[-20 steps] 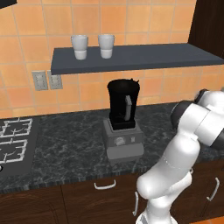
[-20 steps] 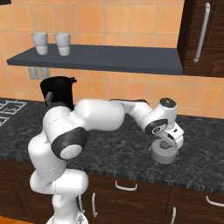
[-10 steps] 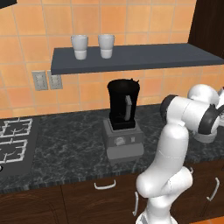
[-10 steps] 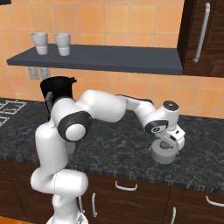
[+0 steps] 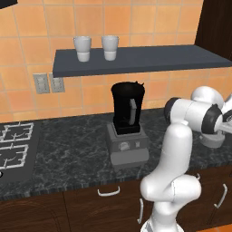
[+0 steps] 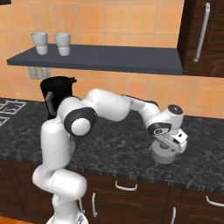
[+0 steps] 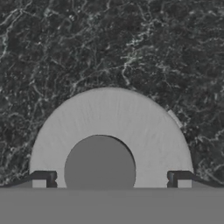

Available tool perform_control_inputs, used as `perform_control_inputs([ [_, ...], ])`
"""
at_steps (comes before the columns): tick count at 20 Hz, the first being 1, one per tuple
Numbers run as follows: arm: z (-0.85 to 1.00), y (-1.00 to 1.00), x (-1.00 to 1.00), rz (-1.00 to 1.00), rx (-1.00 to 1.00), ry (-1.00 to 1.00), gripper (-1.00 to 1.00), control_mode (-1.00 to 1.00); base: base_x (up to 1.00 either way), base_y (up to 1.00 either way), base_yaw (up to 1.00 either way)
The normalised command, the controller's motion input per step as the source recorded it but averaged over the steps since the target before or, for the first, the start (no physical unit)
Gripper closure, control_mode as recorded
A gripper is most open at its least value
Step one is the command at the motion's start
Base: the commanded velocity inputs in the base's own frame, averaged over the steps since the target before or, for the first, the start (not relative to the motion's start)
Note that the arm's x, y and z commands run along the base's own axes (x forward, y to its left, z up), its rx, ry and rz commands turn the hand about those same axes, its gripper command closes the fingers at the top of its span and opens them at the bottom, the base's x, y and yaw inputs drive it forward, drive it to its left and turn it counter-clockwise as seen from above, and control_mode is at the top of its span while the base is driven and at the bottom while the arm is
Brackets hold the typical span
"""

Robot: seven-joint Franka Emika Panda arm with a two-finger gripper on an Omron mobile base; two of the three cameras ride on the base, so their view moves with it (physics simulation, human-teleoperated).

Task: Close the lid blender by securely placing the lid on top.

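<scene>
You're early in the task. The lid (image 6: 163, 154) sits flat on the dark counter (image 6: 118, 148) far to the arm's right, well apart from the blender (image 5: 128, 123), whose black jar is open on top w/ nothing on it. Nothing's gripped yet. In the hand view the lid (image 7: 111, 131) lies right under the camera, its darker knob (image 7: 99, 162) roughly centred btwn the two fingertips (image 7: 43, 176), which stand wide, one each side of the knob and not touching it. So the gripper (image 6: 171, 142) is spread open, empty, poised directly over the lid.

Left to do, as I judge it: drop onto the knob, close on it, lift, carry across to the jar, seat the lid square on the rim, let go. That's most of the job.

Vs the earlier frames: the base hasn't moved, and the blender, the two white cups (image 5: 96, 47) on the shelf and the lid are where they were. The arm has changed its pose: in the left base view the elbow has swung in and slightly up, now standing btwn the blender and the counter's right end. The hand has stayed over the lid, settling only slightly. Jaws were wide then and are wide now.
</scene>
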Motion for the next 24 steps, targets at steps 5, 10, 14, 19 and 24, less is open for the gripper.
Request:
perform_control_inputs([
  [5,-0.19,0.06,0.02,0.02,0.0,0.02,1.0,-1.0,0.0,0.0,0.0],
  [10,-0.18,0.18,0.07,0.01,0.0,0.01,-1.0,-1.0,0.0,0.0,0.0],
  [14,-0.15,0.15,0.01,0.01,0.0,0.01,-1.0,-1.0,0.0,0.0,0.0],
  [19,0.0,0.08,0.05,0.0,0.0,0.0,-1.0,-1.0,0.0,0.0,0.0],
  [24,-0.04,0.19,-0.01,0.0,0.0,0.01,-1.0,-1.0,0.0,0.0,0.0],
])
